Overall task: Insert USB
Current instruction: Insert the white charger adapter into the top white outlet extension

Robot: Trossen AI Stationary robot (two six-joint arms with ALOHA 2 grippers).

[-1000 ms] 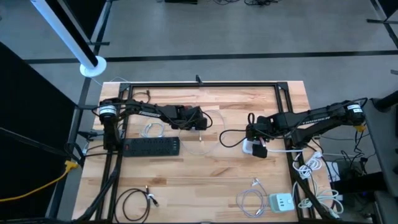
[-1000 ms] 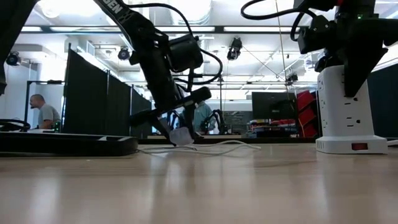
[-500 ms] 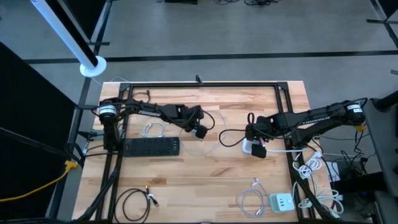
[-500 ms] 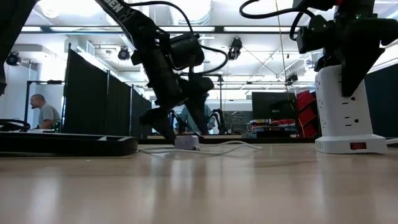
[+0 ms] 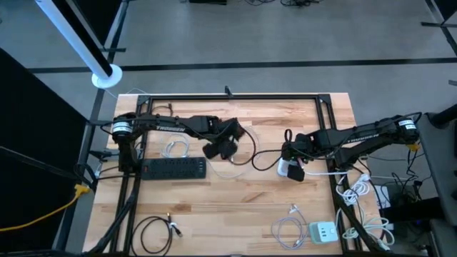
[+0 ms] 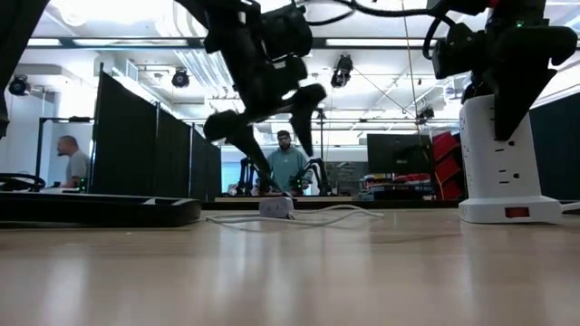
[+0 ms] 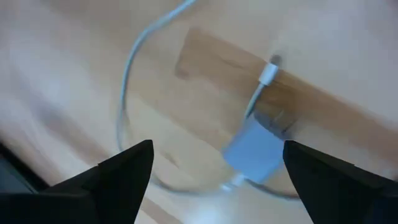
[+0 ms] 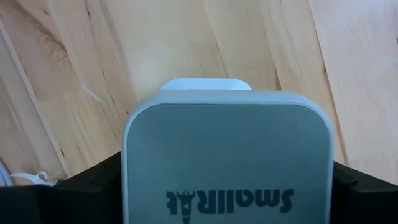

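Note that the left gripper (image 6: 272, 109) has released the white USB plug (image 6: 276, 206) and risen clear of it; half a second ago its fingers were down around the plug. The plug now lies on the table (image 5: 235, 200) directly beneath the gripper, near the centre, its white cable (image 7: 127, 93) looping around it. Treat the pickup as not achieved: you will probably need to descend and regrasp. The left gripper's fingers stand wide apart, touching and holding nothing. The right gripper (image 5: 291, 163), on the right side, is clamped on the white power tower (image 8: 227, 155), holding it upright on the table.
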